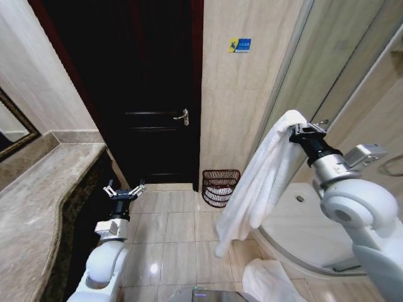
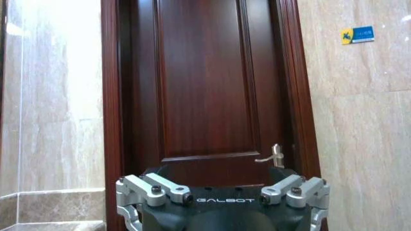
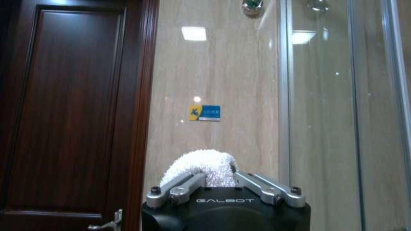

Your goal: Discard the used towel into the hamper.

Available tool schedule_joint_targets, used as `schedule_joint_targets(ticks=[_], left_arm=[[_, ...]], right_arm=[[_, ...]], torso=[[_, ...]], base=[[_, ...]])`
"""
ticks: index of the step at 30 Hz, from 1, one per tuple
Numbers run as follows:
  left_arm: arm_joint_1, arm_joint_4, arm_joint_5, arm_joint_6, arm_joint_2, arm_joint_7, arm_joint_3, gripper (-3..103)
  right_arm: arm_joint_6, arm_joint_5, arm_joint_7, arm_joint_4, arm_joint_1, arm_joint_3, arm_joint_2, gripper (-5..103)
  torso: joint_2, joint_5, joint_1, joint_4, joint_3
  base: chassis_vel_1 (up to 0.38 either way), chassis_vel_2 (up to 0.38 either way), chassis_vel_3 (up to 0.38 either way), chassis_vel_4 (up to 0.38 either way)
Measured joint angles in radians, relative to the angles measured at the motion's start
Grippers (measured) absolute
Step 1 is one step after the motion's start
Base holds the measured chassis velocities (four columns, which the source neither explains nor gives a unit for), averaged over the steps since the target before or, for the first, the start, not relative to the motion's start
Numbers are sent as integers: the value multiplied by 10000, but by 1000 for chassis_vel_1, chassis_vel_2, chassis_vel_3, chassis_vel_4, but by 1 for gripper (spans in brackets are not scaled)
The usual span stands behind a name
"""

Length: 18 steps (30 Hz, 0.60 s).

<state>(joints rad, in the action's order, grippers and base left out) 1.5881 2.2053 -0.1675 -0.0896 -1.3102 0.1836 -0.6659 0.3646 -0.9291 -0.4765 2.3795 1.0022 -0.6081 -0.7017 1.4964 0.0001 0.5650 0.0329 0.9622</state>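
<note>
A long white towel (image 1: 261, 179) hangs from my right gripper (image 1: 297, 131), which is shut on its top end high at the right. In the right wrist view the towel (image 3: 200, 167) bulges up between the closed fingers (image 3: 178, 188). The hamper (image 1: 220, 187), a small dark reddish-brown openwork basket, stands on the floor against the wall, below and left of the hanging towel. My left gripper (image 1: 124, 189) is held low on the left with its fingers spread open and nothing between them; it faces the dark door.
A dark wooden door (image 1: 151, 94) with a lever handle (image 1: 182, 116) is straight ahead. A marble counter (image 1: 38, 214) runs along the left. A glass shower enclosure (image 1: 340, 82) with a curved white base (image 1: 296, 226) is on the right. Another white cloth (image 1: 267, 280) lies on the tiles.
</note>
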Motion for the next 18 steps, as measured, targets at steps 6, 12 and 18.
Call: schedule_joint_targets(ticks=[6, 12, 18], left_arm=[[-20, 36, -32, 5, 54, -2, -20, 100], [-82, -14, -45, 7, 74, -17, 10, 100], [-197, -78, -66, 36, 127, -33, 36, 100]], right_arm=[[0, 5, -26, 84, 23, 11, -4, 2], [-1, 0, -34, 39, 6, -43, 61, 2], [-8, -9, -25, -57, -65, -58, 72, 2]], torso=[[0, 0, 0, 0, 0], [0, -1, 0, 1, 0], [0, 0, -1, 0, 0]], base=[[-18, 16, 11, -12], [-16, 17, 13, -13], [-36, 38, 35, -43]])
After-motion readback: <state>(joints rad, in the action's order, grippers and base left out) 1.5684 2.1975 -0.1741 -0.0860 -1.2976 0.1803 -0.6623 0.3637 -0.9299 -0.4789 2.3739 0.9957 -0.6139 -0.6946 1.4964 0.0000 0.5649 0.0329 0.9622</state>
